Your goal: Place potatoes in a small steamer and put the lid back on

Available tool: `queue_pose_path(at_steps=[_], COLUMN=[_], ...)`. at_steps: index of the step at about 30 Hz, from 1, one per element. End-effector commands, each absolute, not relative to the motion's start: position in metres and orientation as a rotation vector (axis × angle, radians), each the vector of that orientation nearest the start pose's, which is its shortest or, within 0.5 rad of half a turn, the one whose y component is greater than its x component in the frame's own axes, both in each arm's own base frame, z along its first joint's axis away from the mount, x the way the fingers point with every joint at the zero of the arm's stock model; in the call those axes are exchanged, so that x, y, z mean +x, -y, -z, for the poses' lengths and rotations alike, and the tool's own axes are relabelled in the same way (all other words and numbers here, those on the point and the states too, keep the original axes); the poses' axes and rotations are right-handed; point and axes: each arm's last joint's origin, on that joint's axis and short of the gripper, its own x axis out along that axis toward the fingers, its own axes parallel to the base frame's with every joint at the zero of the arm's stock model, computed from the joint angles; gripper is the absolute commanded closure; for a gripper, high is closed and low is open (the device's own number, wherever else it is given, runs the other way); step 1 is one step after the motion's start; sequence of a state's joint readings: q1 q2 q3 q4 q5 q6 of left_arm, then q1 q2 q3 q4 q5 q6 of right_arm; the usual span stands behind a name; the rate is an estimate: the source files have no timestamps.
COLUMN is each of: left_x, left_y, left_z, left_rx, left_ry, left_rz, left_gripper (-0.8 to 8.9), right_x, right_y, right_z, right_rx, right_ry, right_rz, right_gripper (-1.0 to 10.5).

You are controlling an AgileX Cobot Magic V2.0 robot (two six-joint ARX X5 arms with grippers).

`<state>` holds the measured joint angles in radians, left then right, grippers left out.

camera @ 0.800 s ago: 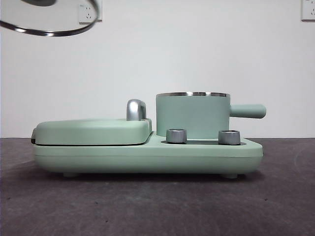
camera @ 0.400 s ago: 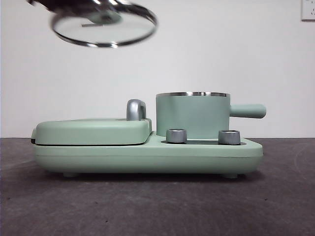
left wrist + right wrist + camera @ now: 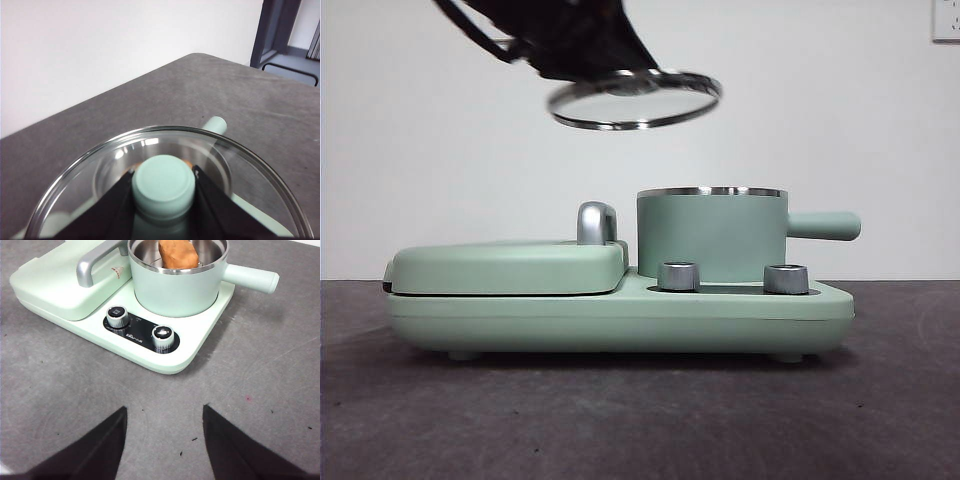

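The small steamer (image 3: pixel 712 235) is a mint-green pot with a steel rim and a stubby side handle, standing on the right of the cooker base (image 3: pixel 620 318). In the right wrist view the potato (image 3: pixel 178 253), brown-orange and lumpy, lies inside the steamer (image 3: pixel 180 287). The clear glass lid (image 3: pixel 634 99) hangs tilted in the air, up and to the left of the steamer. My left gripper (image 3: pixel 163 186) is shut on the lid's mint-green knob (image 3: pixel 163 184). The right gripper (image 3: pixel 164 440) stands open above the table in front of the cooker, holding nothing.
A flat griddle with a closed mint-green cover (image 3: pixel 508 266) and a steel handle (image 3: pixel 596 222) fills the left of the cooker. Two steel dials (image 3: pixel 679 276) sit on the front of the base. Dark grey table (image 3: pixel 640 420) lies all around.
The lid, held by the left gripper, has moved right and down from the top left corner toward the steamer. The arm now shows dark above it. The steamer and cooker have not moved.
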<state>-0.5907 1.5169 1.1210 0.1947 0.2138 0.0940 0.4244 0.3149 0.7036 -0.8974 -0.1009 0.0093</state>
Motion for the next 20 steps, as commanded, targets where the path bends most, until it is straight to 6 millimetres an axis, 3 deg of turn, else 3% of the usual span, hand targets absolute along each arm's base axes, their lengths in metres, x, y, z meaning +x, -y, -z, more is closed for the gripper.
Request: queue_pose_path(at_steps=[1,10,20], left_x=[0.301,0.340,0.357], left_y=[0.219,0.253,0.267], left_z=[-0.320,-0.310,-0.288], left_rx=[0.173,0.199,0.226], left_ry=[-0.084,-0.084,-0.108], left_rz=[0.839,0.855,0.862], left_gripper=[7.99,7.99,7.99], right_x=[0.051,0.051,0.051], right_y=[-0.027,-0.027,-0.027], right_z=[-0.288,-0.288,-0.288], right_rx=[-0.059,-0.059,-0.059], right_ry=[-0.507,-0.507,-0.506], right_rz=[-0.510,-0.509,-0.508], right_gripper=[7.2,7.2,7.2])
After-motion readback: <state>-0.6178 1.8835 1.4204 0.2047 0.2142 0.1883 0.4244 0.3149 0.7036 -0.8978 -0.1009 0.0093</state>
